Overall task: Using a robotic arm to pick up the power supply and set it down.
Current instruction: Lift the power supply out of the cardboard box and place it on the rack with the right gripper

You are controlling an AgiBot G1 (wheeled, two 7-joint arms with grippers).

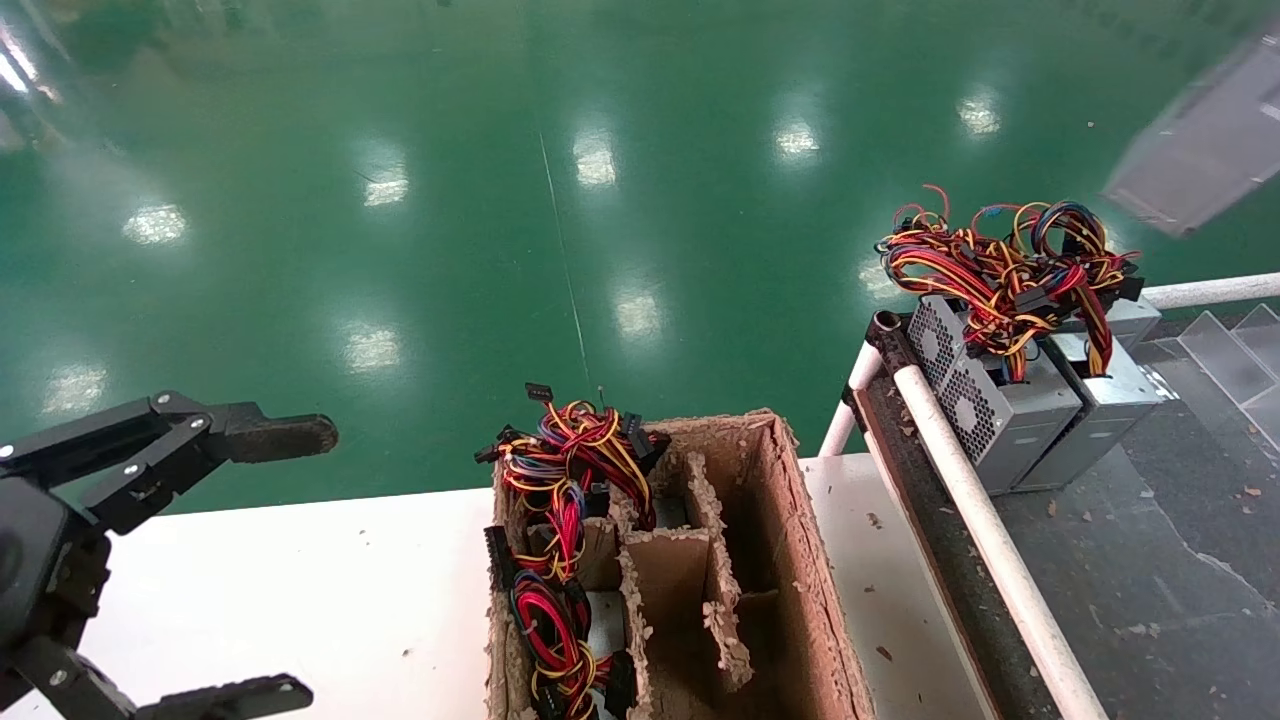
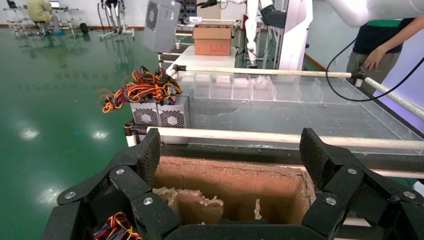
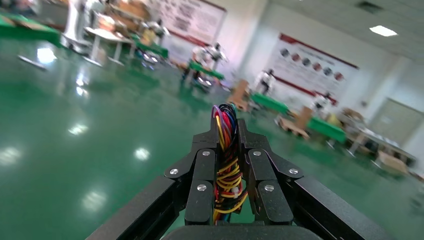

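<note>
Power supply (image 1: 1205,150) airborne, blurred silver box high at my far right over green floor (image 1: 500,200), above two supplies (image 1: 1010,400) parked on conveyor. My right gripper (image 3: 228,125) pinching its wire bundle (image 3: 227,170) tight between fingers; box itself hidden in wrist view. Left gripper (image 1: 270,560) spread wide, idle over white table (image 1: 300,580) beside cardboard box (image 1: 780,580).

silver-grey power supply (image 1: 1205,140) aloft, tilted, its wires (image 3: 227,165) pinched in the right pincer (image 3: 227,131)
</note>
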